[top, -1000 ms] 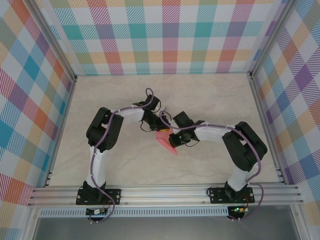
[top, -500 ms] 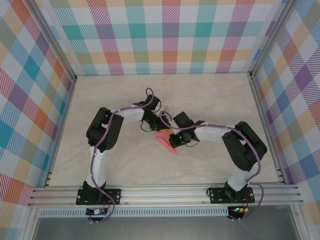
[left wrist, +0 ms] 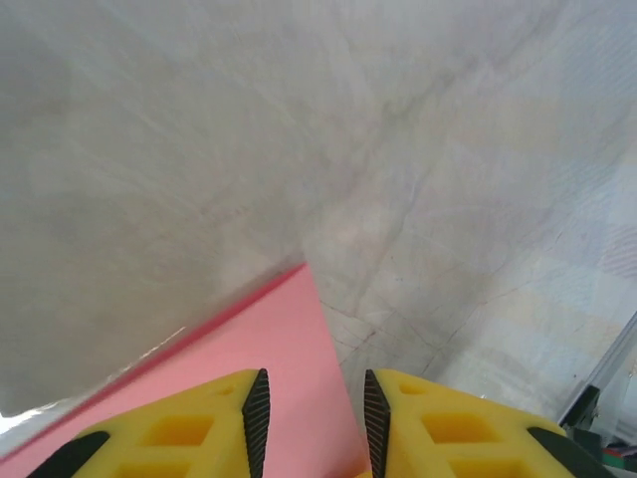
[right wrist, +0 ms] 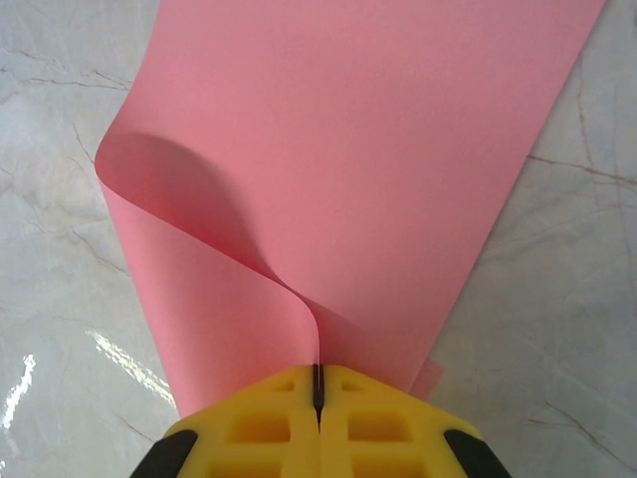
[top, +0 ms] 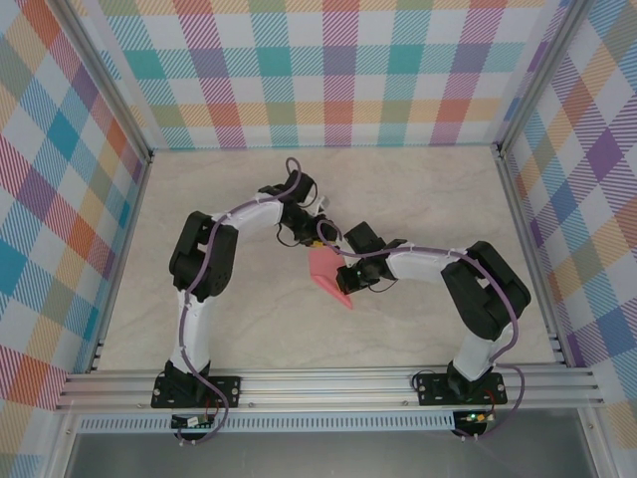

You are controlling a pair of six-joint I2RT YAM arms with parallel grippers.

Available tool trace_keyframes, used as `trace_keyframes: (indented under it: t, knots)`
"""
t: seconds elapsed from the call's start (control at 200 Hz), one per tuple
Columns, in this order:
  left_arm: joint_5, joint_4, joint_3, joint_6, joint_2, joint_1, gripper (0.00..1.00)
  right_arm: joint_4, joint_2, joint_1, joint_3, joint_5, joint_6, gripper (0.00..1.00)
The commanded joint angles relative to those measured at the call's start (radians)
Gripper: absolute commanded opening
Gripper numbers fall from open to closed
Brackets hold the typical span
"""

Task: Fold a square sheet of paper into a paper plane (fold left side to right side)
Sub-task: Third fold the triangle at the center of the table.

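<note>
Thin and limp (it curls over itself), the square sheet of paper lies centrally on the surface, best pinched at an edge. The right gripper is clenched on it; the left gripper stands parted, seemingly released.

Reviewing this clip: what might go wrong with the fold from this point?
The sheet of paper is only curled over, not creased, and the right tool pinches it at one spot, so it may spring open or pivot. The left tool, jaws apart over the paper's edge, might snag it when moving.
</note>
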Motion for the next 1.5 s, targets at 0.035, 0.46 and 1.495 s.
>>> trace_keyframes:
  t: [0.035,0.46,1.495]
  knots:
    - [-0.071,-0.05,-0.044,0.017,-0.147,0.044,0.33,-0.078,0.041,0.01,-0.019,0.017,-0.008,0.02]
    - [0.12,0.359,-0.582,-0.178,-0.405,-0.029,0.16,-0.089,0.045,0.013,-0.01,0.017,-0.013,0.02]
    - [0.009,0.388,-0.658,-0.163,-0.241,-0.089,0.12,-0.1,0.058,0.018,0.005,0.027,-0.016,0.03]
